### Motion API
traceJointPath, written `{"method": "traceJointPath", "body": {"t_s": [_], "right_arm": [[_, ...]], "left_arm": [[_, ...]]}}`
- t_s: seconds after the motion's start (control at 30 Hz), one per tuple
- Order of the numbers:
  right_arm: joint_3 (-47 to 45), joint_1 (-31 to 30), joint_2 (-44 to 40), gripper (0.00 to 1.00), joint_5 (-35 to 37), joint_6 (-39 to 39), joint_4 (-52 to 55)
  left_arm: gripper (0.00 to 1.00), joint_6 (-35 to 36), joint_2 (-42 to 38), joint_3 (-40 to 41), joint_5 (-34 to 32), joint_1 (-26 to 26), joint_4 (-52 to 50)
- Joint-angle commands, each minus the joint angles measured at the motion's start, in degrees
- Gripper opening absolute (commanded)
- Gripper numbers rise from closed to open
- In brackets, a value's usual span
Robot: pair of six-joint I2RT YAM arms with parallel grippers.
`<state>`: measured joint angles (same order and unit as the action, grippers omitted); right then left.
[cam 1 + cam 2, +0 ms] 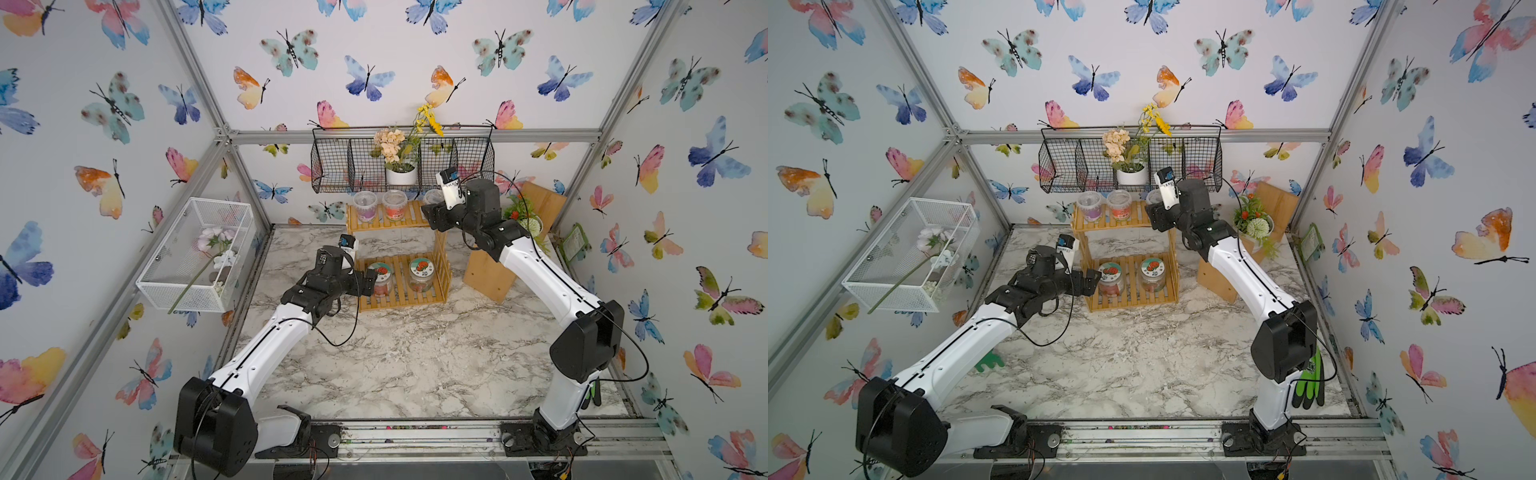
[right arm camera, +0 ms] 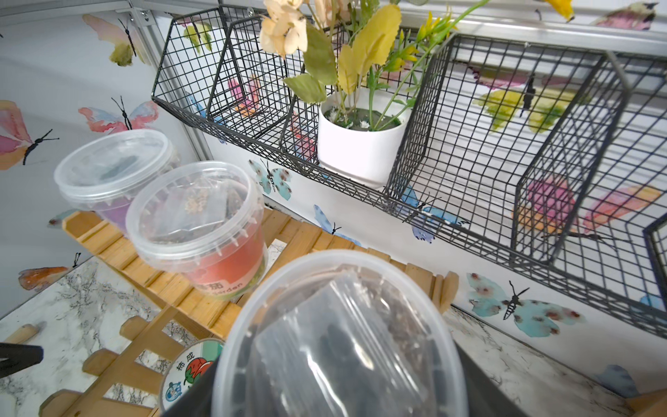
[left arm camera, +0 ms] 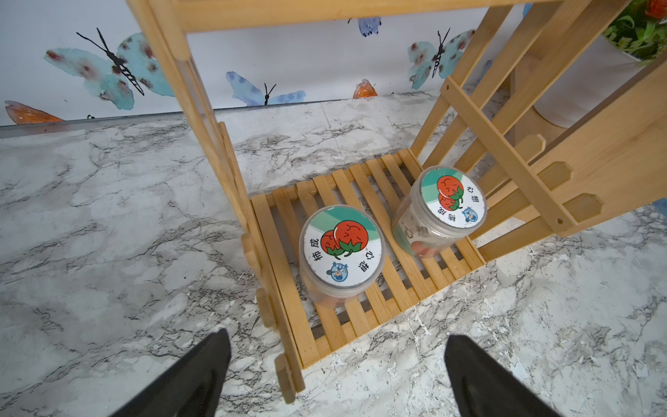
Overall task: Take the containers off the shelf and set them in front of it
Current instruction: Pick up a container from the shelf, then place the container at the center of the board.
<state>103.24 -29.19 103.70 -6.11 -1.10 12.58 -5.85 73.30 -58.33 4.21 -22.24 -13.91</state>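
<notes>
The bamboo shelf [image 1: 415, 218] stands at the back of the marble table. A purple-labelled cup [image 1: 365, 205] and a red-labelled cup [image 1: 395, 205] sit on its top tier. My right gripper [image 1: 432, 212] is at that tier's right end, shut on a third clear lidded cup [image 2: 339, 335] whose label is hidden. I cannot tell whether this cup still rests on the board. Two jars with white, red-pictured lids [image 3: 341, 249] [image 3: 444, 205] stand on the lower tier. My left gripper [image 3: 337, 375] is open just in front of the left jar, with nothing between its fingers [image 3: 202, 372].
A black wire basket [image 1: 457, 162] holding a white flower pot [image 1: 401, 174] hangs just above the shelf. A wooden box [image 1: 488, 274] with a plant stands right of it. A white mesh basket [image 1: 195, 253] is on the left wall. A green glove [image 1: 1308, 382] lies beside the right arm.
</notes>
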Motion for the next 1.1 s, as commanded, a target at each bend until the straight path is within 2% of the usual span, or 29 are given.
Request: {"method": "traceJointPath", "body": {"t_s": [0.0, 0.23, 0.53, 1.07], "right_arm": [[-2.2, -0.1, -4.5, 0.49, -3.1, 0.5, -2.4], [-10.4, -1.2, -11.9, 0.48, -5.5, 0.3, -2.8], [-26.8, -5.0, -22.1, 0.48, -5.5, 0.8, -5.7], [-55.6, -15.0, -32.6, 0.47, 2.2, 8.1, -18.3]], "left_arm": [[0.99, -0.2, 0.4, -0.3, 1.5, -0.2, 1.0], [0.99, 0.1, 0.2, -0.1, 1.0, -0.2, 1.0], [0.99, 0.5, -0.4, 0.5, 1.3, -0.1, 0.7], [0.99, -0.5, -4.1, 4.1, 3.2, -0.1, 0.6]]}}
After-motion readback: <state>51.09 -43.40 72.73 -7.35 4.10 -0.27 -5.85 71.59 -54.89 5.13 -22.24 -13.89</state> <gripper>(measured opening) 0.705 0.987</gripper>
